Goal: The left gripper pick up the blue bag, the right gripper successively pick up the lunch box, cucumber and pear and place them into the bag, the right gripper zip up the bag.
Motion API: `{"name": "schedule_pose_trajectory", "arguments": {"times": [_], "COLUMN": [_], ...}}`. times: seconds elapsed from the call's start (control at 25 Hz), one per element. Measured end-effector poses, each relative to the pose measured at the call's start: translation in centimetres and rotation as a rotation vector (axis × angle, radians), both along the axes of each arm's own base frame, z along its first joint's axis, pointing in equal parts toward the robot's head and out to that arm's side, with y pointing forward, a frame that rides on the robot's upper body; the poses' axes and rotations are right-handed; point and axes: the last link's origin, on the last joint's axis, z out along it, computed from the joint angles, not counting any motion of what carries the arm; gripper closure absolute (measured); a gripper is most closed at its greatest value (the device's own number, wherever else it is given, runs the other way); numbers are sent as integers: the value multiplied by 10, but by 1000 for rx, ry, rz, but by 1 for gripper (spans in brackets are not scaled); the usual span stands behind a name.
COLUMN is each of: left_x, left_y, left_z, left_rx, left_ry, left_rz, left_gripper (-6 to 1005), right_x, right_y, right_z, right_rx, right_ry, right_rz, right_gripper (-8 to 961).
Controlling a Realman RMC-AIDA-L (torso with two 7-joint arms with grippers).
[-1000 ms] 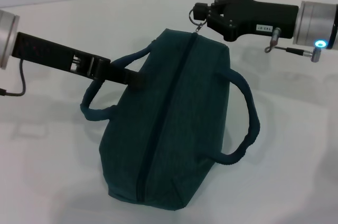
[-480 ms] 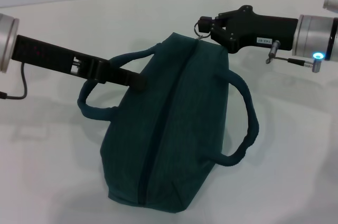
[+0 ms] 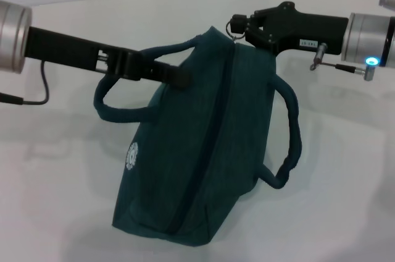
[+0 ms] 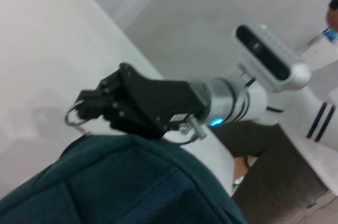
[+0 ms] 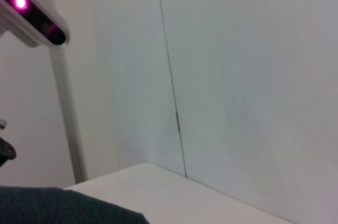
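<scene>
Above the table (image 3: 55, 181), left gripper (image 3: 179, 76) pinches the blue bag (image 3: 197, 151) by its body fabric; right gripper (image 3: 237, 27) pinches the zipper ring (image 3: 233, 25).

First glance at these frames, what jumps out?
The blue bag dominates the middle of the head view, tilted, with its white logo facing out and its zipper closed. The left gripper comes in from the left, shut on the fabric of the bag's body. The right gripper sits at the bag's top far end, shut on the metal ring pull.
</scene>
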Motion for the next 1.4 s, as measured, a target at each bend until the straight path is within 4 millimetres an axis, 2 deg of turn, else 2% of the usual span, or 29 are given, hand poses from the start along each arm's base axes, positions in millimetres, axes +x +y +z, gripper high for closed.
{"name": "schedule_pose_trajectory", "arguments": {"times": [0.28, 0.6, 0.76, 0.84, 0.92, 1.12, 1.24, 1.36, 1.4], "left_x": [4, -3, -8, -10, -13, -19, -26, -32, -34], "left_y": [7, 9, 14, 15, 15, 19, 21, 20, 19], "left_z": [-11, -14, -15, -15, -14, -2, 7, 14, 14], "left_rx": [13, 63, 120, 130, 155, 259, 345, 422, 443], "left_ry": [-31, -49, -45, -44, -47, -97, -139, -180, -186], "left_rz": [12, 9, 11, 6, -12, -77, -120, -168, -184], "left_gripper": [937, 932, 747, 713, 680, 596, 545, 557, 550], "right_x": [-9, -4, 0, 2, 3, 5, 2, 4, 4], "right_y": [-1, -1, -2, -3, -3, -6, -12, -22, -22], "right_z": [15, 23, 24, 23, 24, 39, 56, 79, 79], "right_rx": [-30, -65, -87, -103, -114, -136, -126, -94, -94], "right_ry": [37, 58, 54, 46, 40, 50, 89, 157, 157], "right_rz": [34, -19, -43, -58, -68, -59, -10, 31, 31], "right_gripper": [939, 940, 934, 931, 728, 623, 560, 497, 462]}}
